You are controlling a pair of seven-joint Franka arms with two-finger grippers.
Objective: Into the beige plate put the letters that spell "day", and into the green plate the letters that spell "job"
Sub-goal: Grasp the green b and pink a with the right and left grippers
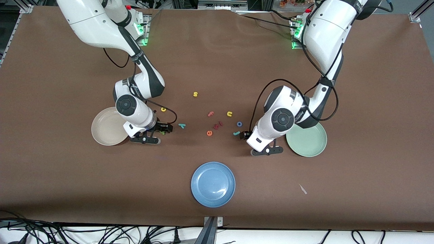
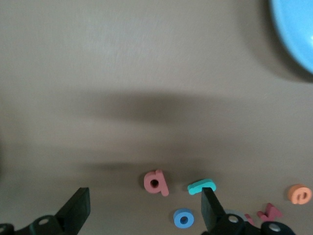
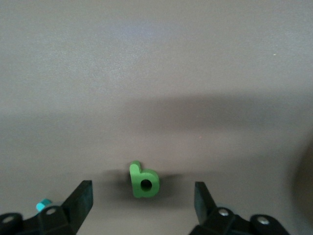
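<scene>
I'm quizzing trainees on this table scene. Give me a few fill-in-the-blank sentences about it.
1. The green letter lies between the open fingers of the ____ hand.
2. The left hand is low over the ____ j.
3. Nearest the front camera is the ____ plate.
4. All three plates hold ____ letters.

Missing: right; teal; blue; no

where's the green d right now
The green d lies on the table between the open fingers of the right gripper, which is low over it. In the front view it sits beside the beige plate, with the teal y just past it.
</scene>
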